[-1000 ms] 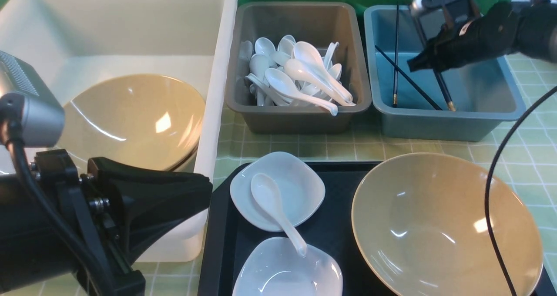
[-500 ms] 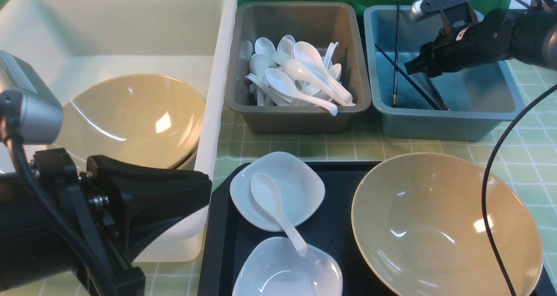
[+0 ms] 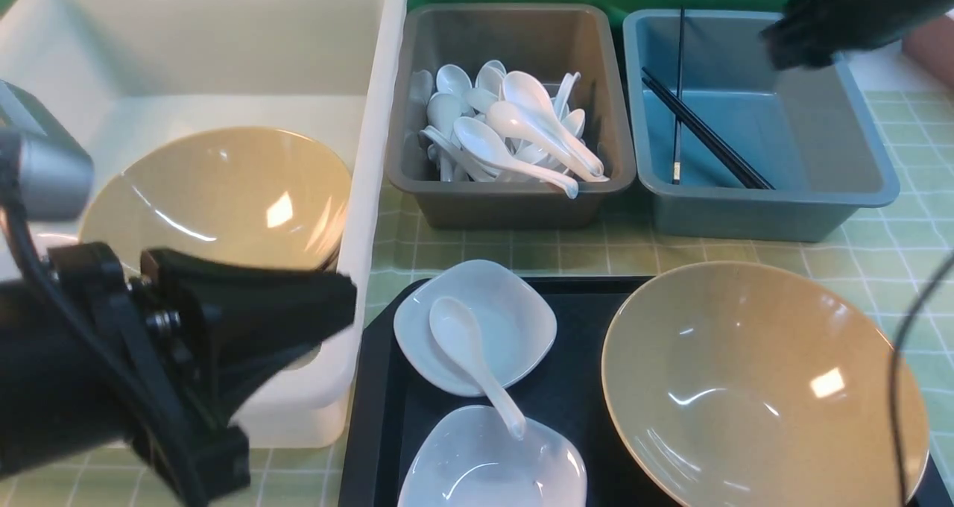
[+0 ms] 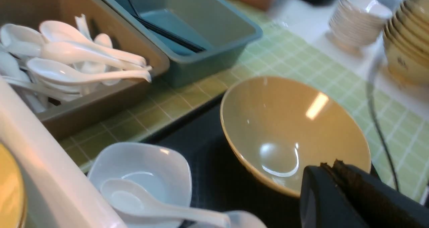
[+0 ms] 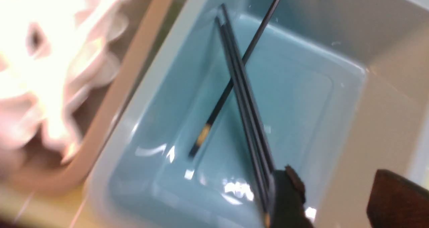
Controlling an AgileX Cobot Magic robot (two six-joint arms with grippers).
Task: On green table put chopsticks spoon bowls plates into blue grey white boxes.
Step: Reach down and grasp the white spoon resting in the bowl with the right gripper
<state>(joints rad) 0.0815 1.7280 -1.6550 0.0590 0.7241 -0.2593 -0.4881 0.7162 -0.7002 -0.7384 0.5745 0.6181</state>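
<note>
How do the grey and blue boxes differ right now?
The grey box holds a heap of white spoons; the blue box holds only a few black chopsticks, its floor mostly bare. The grey box stands left of the blue box. Both are similar rectangular tubs, side by side on the table.

Three views, shared blue box (image 3: pixel 745 216)

Pale green, white-gridded table (image 3: pixel 857 261); black tray (image 3: pixel 581 373); tan bowl (image 3: pixel 745 388); white spoon (image 3: pixel 477 369); black chopsticks (image 3: pixel 704 130); blue box (image 3: pixel 768 220).
</note>
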